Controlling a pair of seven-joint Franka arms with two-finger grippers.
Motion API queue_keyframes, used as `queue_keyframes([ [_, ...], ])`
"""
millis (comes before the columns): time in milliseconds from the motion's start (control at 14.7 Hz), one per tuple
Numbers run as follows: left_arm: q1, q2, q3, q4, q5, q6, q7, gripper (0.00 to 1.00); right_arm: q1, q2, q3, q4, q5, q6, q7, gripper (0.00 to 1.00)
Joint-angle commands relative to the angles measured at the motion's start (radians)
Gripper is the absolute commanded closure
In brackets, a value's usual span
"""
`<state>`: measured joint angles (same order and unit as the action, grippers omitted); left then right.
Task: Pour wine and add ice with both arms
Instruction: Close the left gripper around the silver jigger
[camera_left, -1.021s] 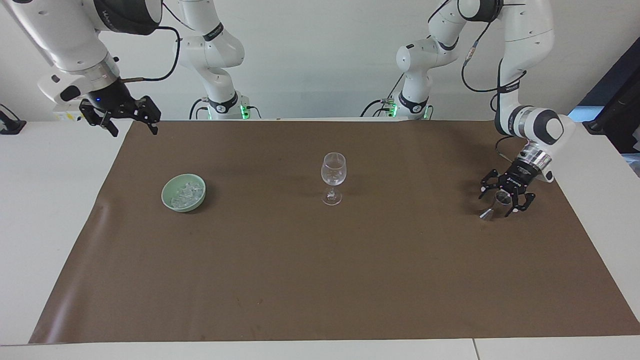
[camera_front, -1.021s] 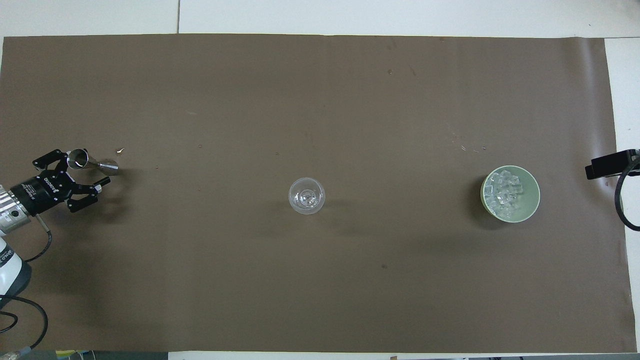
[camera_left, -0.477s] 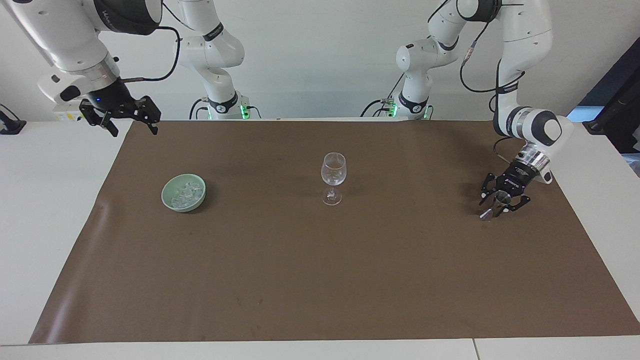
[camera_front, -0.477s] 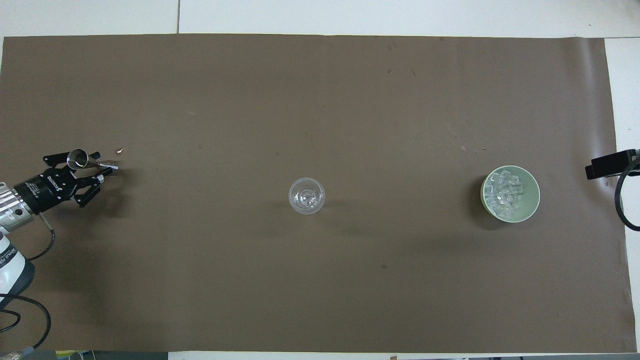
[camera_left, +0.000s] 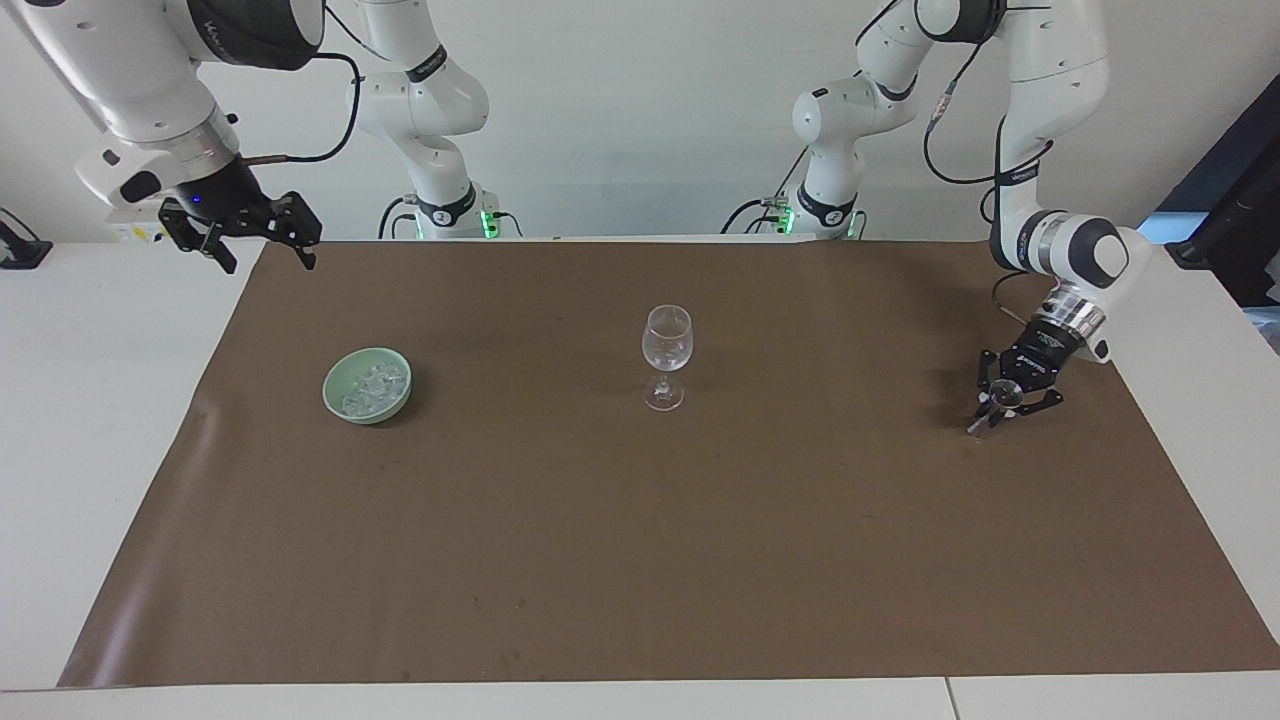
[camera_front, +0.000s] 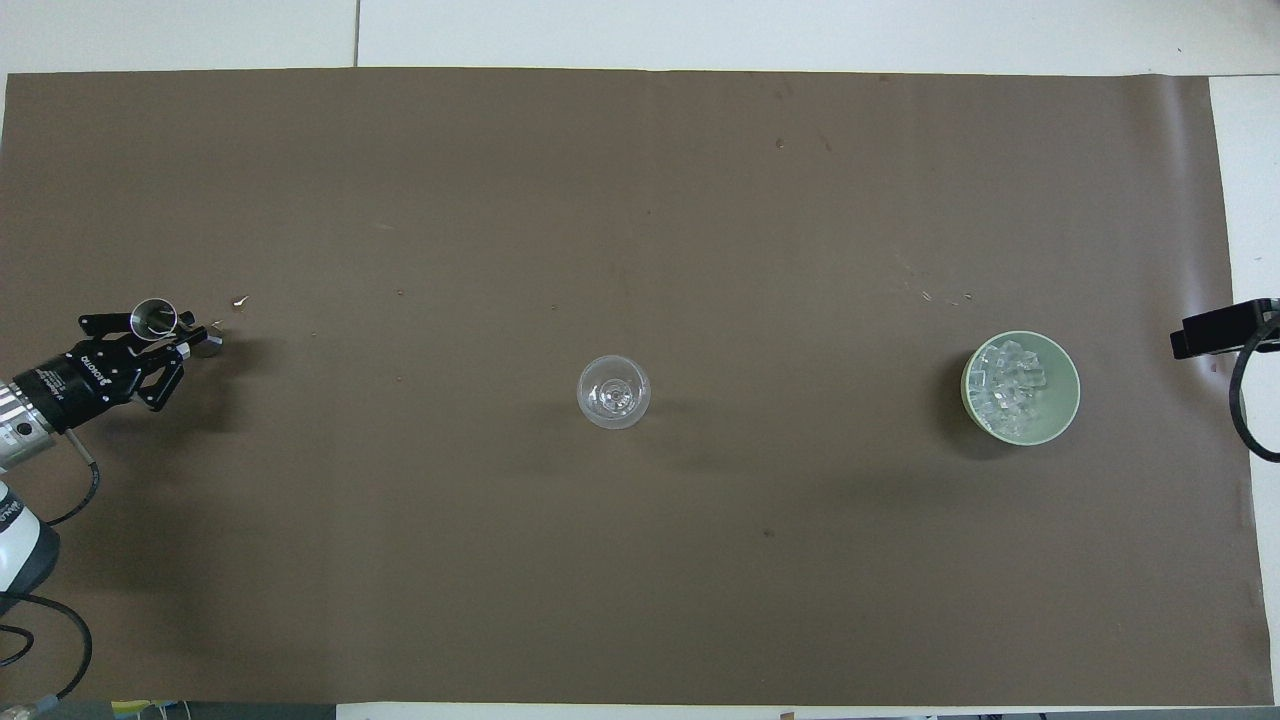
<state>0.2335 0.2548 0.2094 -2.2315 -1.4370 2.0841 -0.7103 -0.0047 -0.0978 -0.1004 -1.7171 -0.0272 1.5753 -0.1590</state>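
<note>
The ice (camera_front: 1010, 385) is heaped in a pale green bowl (camera_front: 1055, 425) that stands on the brown mat (camera_front: 640, 560) toward the right arm's end of the desk (camera_left: 90, 420). None of the chunks are seen outside the bowl. The landmark for everything else is the clear stemmed glass (camera_left: 666, 355), which stands upright at the middle of the mat and is seen to be empty: no wine and no ice are in it.

The bowl is well apart from the glass and at about the same distance from the robots. Toward the left arm's end, also well apart from the glass, a small metal measuring cup (camera_front: 154, 318) is gripped by the left gripper (camera_left: 1003, 405), whose fingers are drawn in tight on the cup's narrow waist. The cup is held low at the mat; whether its foot is touching the mat cannot be told. Whether liquid is inside it cannot be told either.

The right gripper (camera_left: 262, 244) is held in the air over the desk's edge by the middle of the mat's short side, closer to the bowl than to the glass, with its fingers spread wide and nothing between them; this arm is judged to be waiting.

The task is judged to be at its very start. Only the grasp of the measuring cup is done. Carrying it to the glass, pouring, and moving ice from the bowl into the glass are all left.
</note>
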Motion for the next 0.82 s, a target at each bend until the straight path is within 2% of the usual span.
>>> queue_keyframes([
  [0,0.033,-0.034,-0.002,-0.023,-0.020,-0.036,0.012,1.00,-0.003,-0.019,0.004,-0.022,-0.002,0.006,-0.013,0.00],
  [136,0.035,-0.058,0.004,-0.030,-0.020,-0.094,0.017,1.00,-0.003,-0.019,0.004,-0.022,-0.002,0.006,-0.013,0.00],
  [340,0.018,-0.113,0.004,-0.045,-0.020,-0.099,0.012,1.00,-0.003,-0.019,0.004,-0.022,-0.003,0.006,-0.013,0.00],
  [545,-0.043,-0.201,0.004,-0.092,-0.020,-0.095,0.008,1.00,-0.003,-0.019,0.004,-0.022,-0.003,0.006,-0.013,0.00],
  [749,-0.114,-0.258,0.004,-0.105,-0.020,-0.085,-0.055,1.00,-0.003,-0.019,0.004,-0.024,-0.002,0.006,-0.013,0.00],
])
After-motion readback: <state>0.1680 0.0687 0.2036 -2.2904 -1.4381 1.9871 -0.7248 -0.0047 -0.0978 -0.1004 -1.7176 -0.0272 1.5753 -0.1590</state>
